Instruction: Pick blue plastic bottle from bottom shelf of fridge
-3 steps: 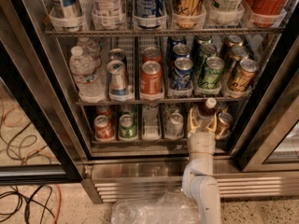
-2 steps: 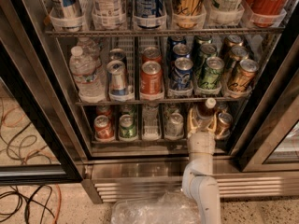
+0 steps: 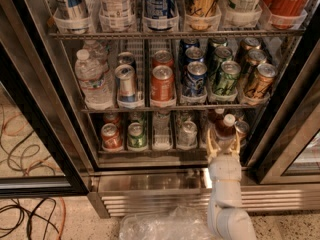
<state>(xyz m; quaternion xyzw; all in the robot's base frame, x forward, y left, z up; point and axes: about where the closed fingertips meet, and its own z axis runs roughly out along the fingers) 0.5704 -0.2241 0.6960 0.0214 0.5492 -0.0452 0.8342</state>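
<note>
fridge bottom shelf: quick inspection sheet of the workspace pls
surface: bottom shelf, wire rack split into lanes, inside the fridge
job's things: blue plastic bottle, upright, white cap, toward the right end of the shelf
clutter: red can, green can, silver can on the same shelf
grippers: hand at the bottle, at the shelf front
cables: cables loose on the floor, left
surroundings: clear plastic bag on the floor below the fridge

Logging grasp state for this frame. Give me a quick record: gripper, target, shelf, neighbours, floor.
gripper: gripper at the right end of the bottom shelf, around the bottle's lower body
target: blue plastic bottle, upright, white cap, dark contents, on the shelf
neighbours: silver can one lane to its left; green can and red can farther left
fridge: fridge door open
floor: crumpled clear plastic beside the arm
</note>
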